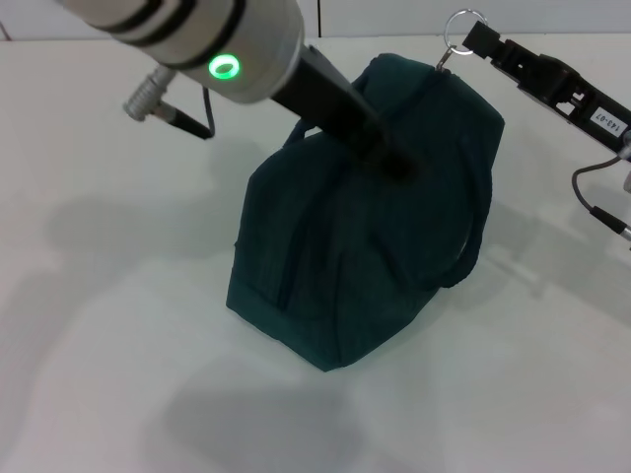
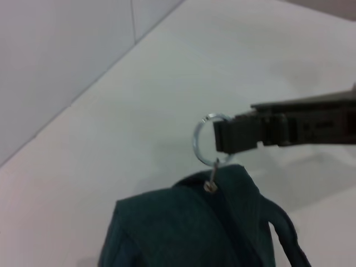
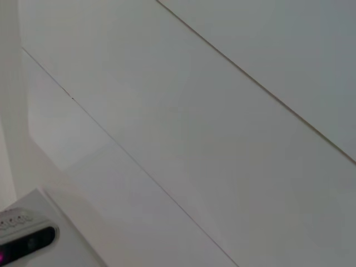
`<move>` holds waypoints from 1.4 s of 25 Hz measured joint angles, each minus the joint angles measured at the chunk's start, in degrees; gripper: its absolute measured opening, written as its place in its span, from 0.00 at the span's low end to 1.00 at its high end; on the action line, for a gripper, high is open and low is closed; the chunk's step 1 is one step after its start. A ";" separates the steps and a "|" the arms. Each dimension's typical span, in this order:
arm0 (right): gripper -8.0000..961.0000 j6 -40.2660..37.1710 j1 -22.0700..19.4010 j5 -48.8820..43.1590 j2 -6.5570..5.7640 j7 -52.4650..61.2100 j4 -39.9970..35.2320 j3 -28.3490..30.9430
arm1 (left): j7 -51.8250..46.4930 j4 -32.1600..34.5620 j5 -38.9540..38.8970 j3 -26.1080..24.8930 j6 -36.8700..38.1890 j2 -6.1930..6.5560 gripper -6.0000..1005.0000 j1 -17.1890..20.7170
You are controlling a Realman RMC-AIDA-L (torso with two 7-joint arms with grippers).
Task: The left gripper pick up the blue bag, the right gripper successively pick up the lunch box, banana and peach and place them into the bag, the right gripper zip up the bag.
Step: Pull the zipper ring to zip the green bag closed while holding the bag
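Right gripper point(image 1: 477, 37) is closed on the ring zip pull point(image 1: 461, 22) at the far end of the blue bag point(image 1: 365, 217), which stands on the table point(image 1: 99, 296). Left gripper point(image 1: 399, 163) is buried in the bag's top fabric just below and nearer us; we cannot tell its finger state. Zipping looks nearly finished, we judge. Pull along the zip line, bag held taut. Bag's long axis runs from the pull toward us, leftward

my left gripper point(image 1: 399, 163) reaches down from upper left; my right gripper point(image 1: 475, 37) is extended in from the right, fingers pinched together
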 joint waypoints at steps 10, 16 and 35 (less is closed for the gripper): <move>0.03 -0.12 -0.29 0.00 0.00 0.00 0.06 0.11 | 2.07 0.79 0.07 2.20 -2.34 0.00 0.69 1.91; 0.03 -0.13 -0.31 -0.01 0.00 0.00 0.09 0.20 | 2.85 0.78 0.09 2.35 -2.38 0.00 0.42 1.91; 0.03 4.64 -2.66 2.64 -0.44 -0.04 0.62 0.43 | 4.07 5.96 -2.28 2.00 -1.21 0.15 0.05 3.37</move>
